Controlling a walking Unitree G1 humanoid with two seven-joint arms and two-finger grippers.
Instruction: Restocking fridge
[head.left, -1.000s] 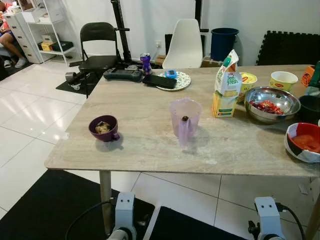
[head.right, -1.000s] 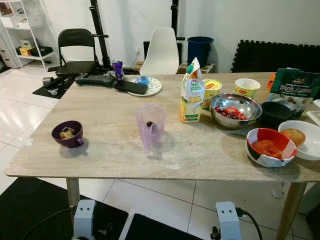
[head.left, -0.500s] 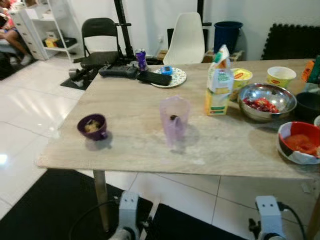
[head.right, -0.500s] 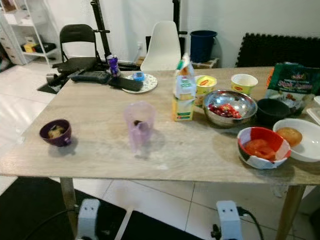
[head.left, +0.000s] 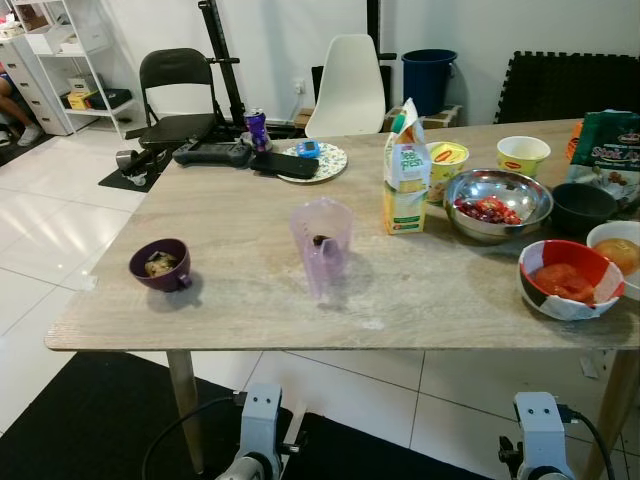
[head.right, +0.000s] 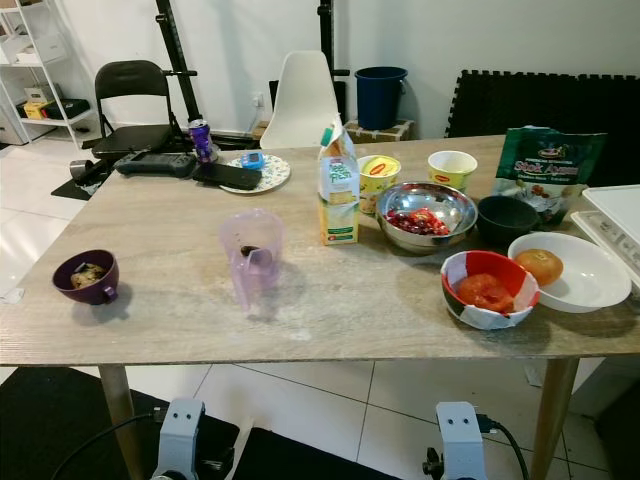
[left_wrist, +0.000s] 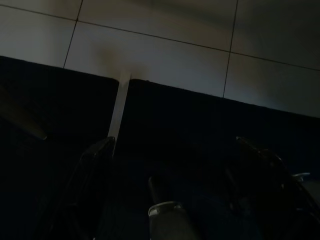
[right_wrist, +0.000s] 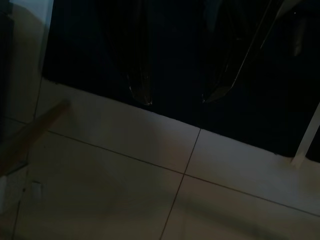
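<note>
The table (head.right: 330, 300) carried one carton (head.right: 338, 198), one jug (head.right: 252, 257), six bowls. Left gripper (left_wrist: 180, 145) and right gripper (right_wrist: 175, 97) fingers: released, holding nothing.

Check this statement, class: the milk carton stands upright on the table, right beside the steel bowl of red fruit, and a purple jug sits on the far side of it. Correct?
Not quite. The purple jug sits on the near side of the milk carton, toward the robot, as the right eye view shows. The carton does stand upright on the table, beside the steel bowl.

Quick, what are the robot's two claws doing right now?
Left gripper: open, holding nothing, hanging over the floor.
Right gripper: open, holding nothing, hanging over the floor.
</note>
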